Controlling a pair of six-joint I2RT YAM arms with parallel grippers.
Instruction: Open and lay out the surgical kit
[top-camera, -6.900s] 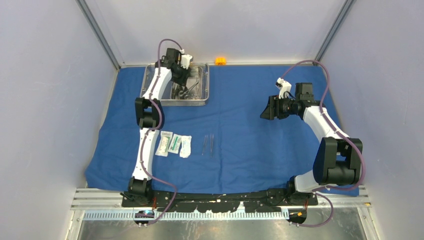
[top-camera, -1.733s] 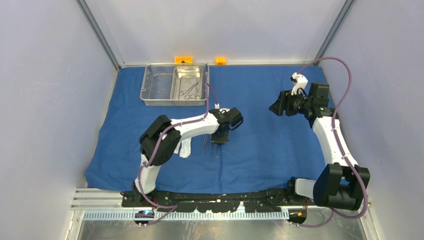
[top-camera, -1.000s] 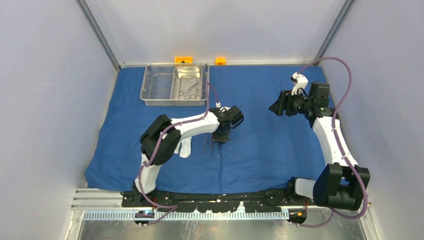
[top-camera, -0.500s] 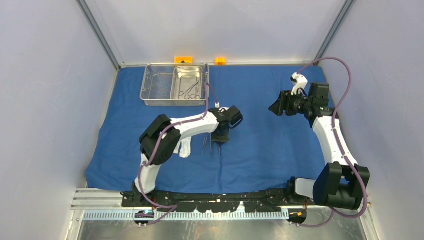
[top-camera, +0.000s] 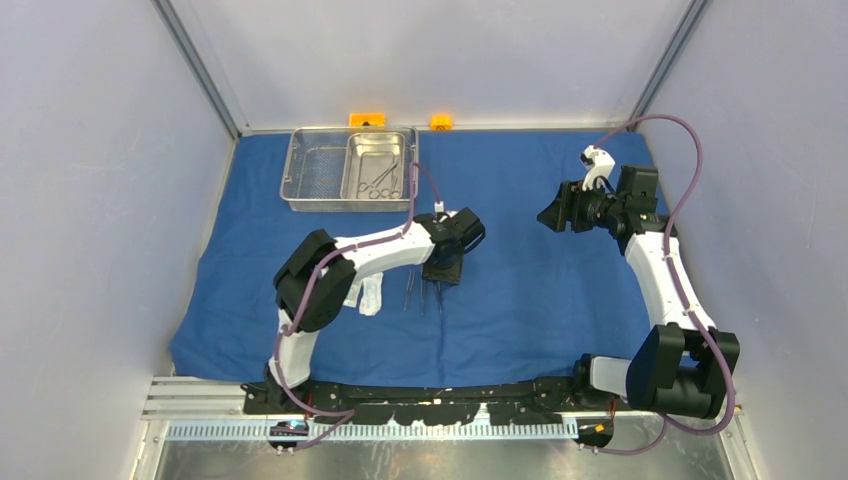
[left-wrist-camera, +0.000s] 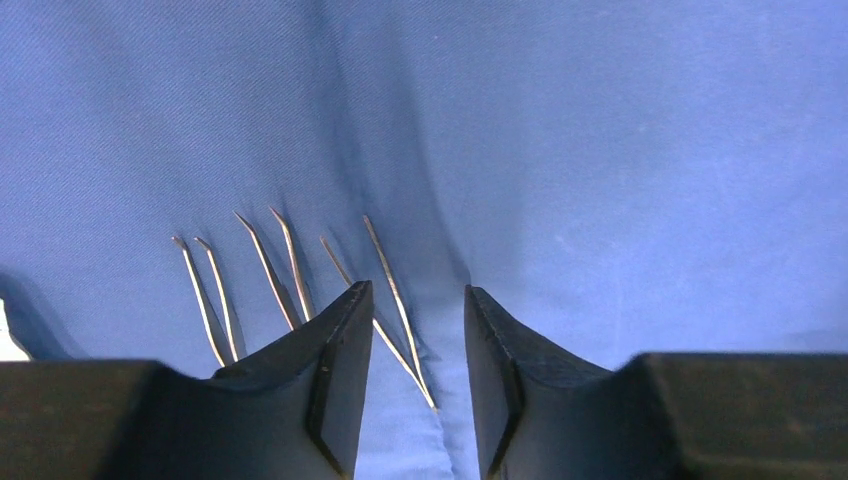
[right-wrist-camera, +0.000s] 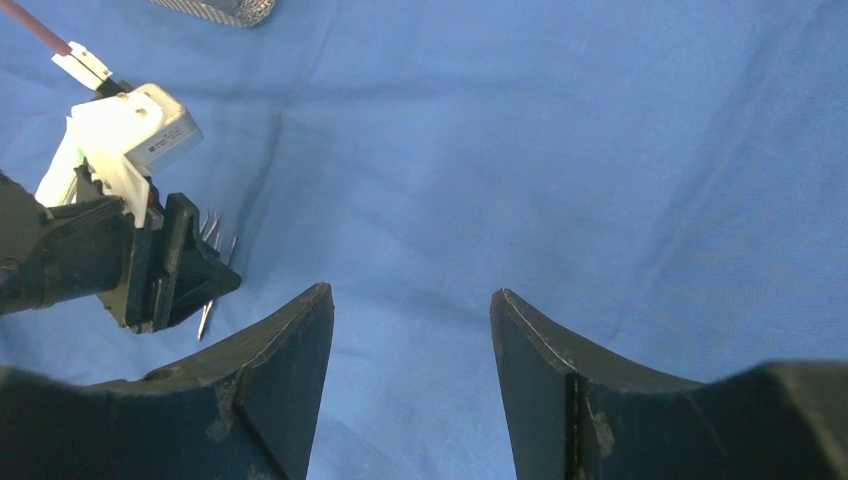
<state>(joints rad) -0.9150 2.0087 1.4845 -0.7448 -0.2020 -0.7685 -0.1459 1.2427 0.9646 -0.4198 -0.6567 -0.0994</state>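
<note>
Blue cloth wrap (top-camera: 560, 300): spread flat. Mesh basket (top-camera: 312, 175), solid tray (top-camera: 378, 175) in its 3 o'clock half: cloth's 11 o'clock. Three forceps (left-wrist-camera: 280, 270): side by side, cloth centre. Packets (top-camera: 370, 295): at their 9 o'clock, partly hidden. Left hand (left-wrist-camera: 417, 290): narrowly parted, empty, over forceps. Right hand (right-wrist-camera: 410, 293): wide, empty, 2 o'clock.

Boxed in by plain pale walls (top-camera: 440, 50) at left, top and right, evenly lit. Seamed by grey metal posts (top-camera: 197, 68) in both upper corners.

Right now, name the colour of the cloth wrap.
The cloth is plain blue; it shows best in the left wrist view.
</note>
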